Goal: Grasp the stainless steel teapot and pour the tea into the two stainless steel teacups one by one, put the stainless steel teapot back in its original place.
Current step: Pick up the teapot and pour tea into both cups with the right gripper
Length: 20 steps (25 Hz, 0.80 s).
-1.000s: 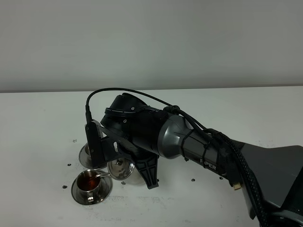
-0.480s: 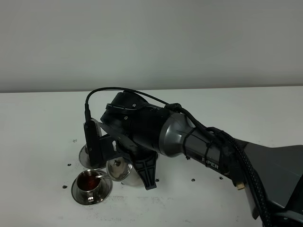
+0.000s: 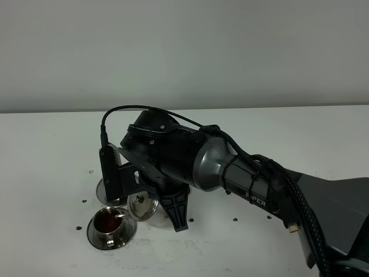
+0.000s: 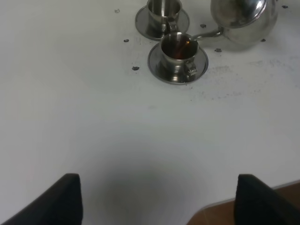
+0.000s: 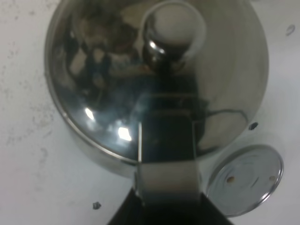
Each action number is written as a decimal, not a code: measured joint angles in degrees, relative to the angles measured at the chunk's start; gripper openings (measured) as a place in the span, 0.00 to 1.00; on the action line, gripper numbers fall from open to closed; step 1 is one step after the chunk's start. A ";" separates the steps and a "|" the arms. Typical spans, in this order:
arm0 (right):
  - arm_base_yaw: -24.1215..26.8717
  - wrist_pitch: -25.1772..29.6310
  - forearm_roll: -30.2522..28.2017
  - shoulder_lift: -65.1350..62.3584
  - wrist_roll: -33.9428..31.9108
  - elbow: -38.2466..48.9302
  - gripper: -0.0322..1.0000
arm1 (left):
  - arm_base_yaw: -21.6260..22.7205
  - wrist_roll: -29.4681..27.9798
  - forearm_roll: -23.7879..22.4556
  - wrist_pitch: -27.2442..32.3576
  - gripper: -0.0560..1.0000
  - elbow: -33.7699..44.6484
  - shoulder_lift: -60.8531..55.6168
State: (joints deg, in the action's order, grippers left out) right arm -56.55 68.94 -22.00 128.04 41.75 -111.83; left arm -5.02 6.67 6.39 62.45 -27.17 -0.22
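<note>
table | front cup on front saucer, left front | rear cup on rear saucer, just behind the front pair | teapot just right of front cup, spout over its rim | coaster close beside teapot, perhaps not touching

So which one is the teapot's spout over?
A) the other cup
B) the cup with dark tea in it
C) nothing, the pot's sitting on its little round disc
B: the teapot has its spout over the rim of the teacup holding dark tea; the coaster lies bare.
</note>
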 joint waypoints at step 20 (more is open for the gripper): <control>0.93 0.07 4.99 -2.30 0.03 0.00 0.10 | 0.00 0.00 0.00 0.00 0.68 0.00 0.00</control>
State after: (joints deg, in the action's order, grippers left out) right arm -55.62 69.01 -17.01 125.73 41.79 -111.83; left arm -5.02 6.67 6.39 62.45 -27.17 -0.22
